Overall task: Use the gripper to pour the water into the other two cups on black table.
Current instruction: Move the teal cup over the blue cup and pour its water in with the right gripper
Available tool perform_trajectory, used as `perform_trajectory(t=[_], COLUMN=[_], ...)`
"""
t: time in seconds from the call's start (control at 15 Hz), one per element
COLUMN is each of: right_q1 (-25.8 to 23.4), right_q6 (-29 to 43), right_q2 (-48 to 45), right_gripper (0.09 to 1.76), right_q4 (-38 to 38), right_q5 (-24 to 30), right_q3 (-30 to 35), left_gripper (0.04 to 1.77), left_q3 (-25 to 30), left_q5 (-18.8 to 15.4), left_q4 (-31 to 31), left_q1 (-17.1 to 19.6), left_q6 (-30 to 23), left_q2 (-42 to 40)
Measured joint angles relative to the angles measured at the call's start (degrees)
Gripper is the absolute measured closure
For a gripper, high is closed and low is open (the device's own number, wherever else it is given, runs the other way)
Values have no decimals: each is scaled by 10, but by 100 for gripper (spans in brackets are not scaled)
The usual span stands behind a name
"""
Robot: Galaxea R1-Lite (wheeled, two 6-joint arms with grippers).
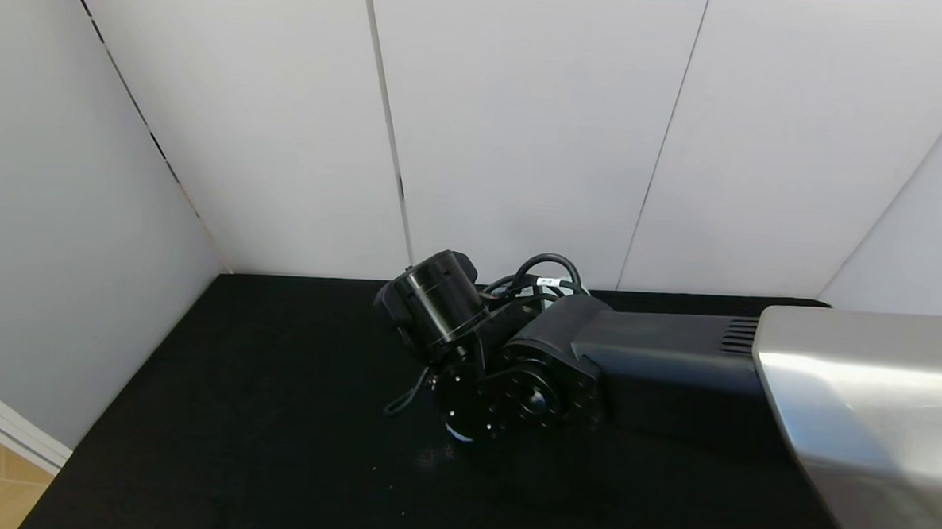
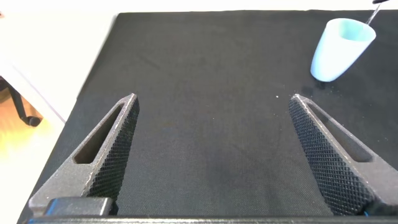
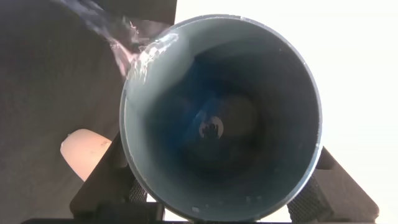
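Observation:
My right gripper is shut on the teal-green cup, one finger on each side, and holds it tipped over. Clear water streams off its rim; which cup it lands in is hidden. Part of the cream-beige cup shows beside the held cup. In the head view the right arm's wrist hangs over the middle of the black table and hides the cups. The light blue cup stands upright on the table, far ahead of my open, empty left gripper, which is well above the cloth.
White panel walls enclose the table at the back and sides. A few wet specks lie on the cloth in front of the right wrist. The table's left edge drops to a wooden floor.

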Motion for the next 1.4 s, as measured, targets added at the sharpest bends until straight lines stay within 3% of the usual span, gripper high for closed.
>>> perform_trajectory(t=[1.4], right_q1=[29], right_q6=[-20], right_q2=[19], right_gripper=[66], right_q4=[-16], right_q5=[-21], right_q3=[0], left_gripper=[9], left_q3=[0], left_q5=[0], left_q4=[0], left_q1=[0], left_q6=[0], left_q2=[0])
